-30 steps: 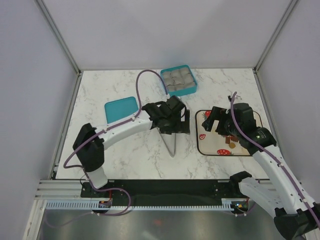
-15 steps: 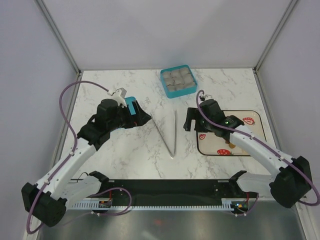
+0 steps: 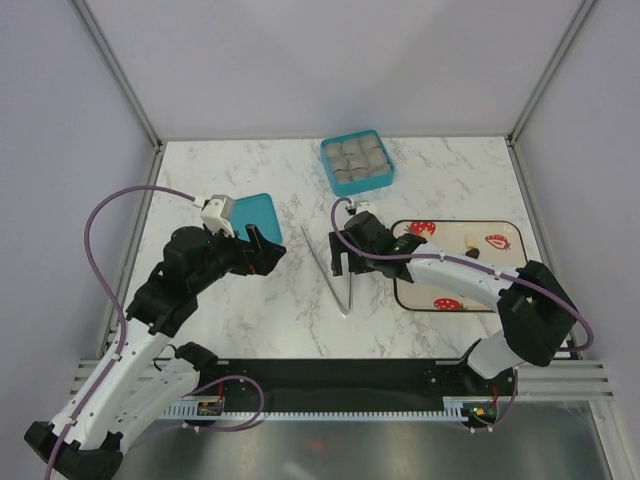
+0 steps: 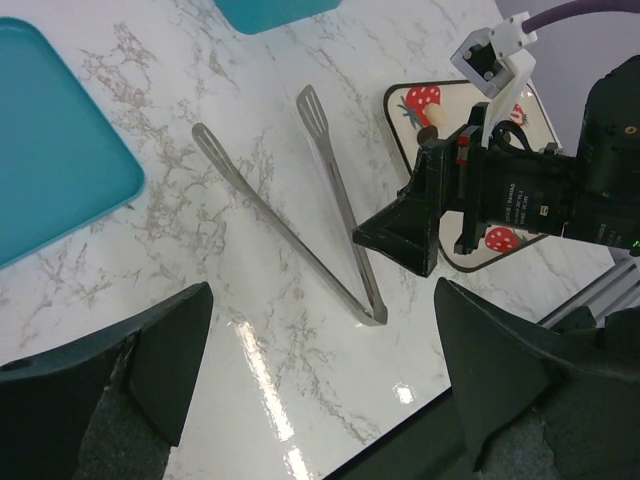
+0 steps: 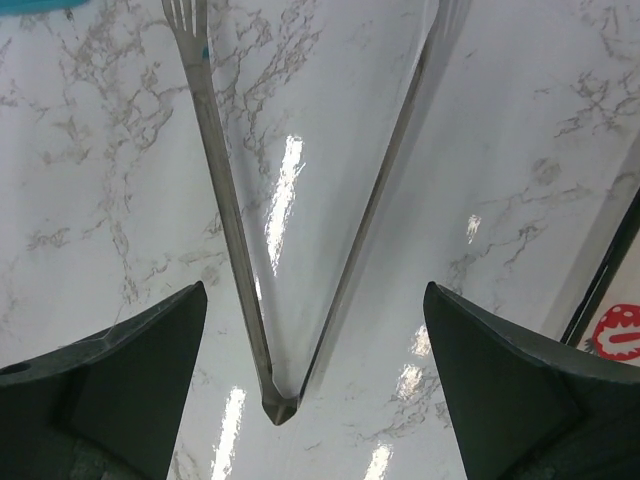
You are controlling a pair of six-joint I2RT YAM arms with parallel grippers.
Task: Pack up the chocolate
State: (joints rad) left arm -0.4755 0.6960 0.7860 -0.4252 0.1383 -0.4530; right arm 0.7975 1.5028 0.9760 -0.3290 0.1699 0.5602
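The chocolate (image 3: 468, 237), judged light and crushable, is best pinched sideways with the tongs (image 3: 340, 270) at nine o'clock of the tray (image 3: 445, 242); left gripper (image 4: 320, 380) and right gripper (image 5: 315, 390) are spread.

Chocolate (image 3: 468, 238) too tiny for detail, tray (image 3: 445, 233) partly under right arm (image 3: 455, 270)

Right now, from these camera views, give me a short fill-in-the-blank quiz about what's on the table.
1. The right gripper is poised, open, over the metal ____.
2. The tray is printed with red ____.
3. In the top view, the flat teal lid lies on the ____ side of the table.

Missing words: tongs; strawberries; left.
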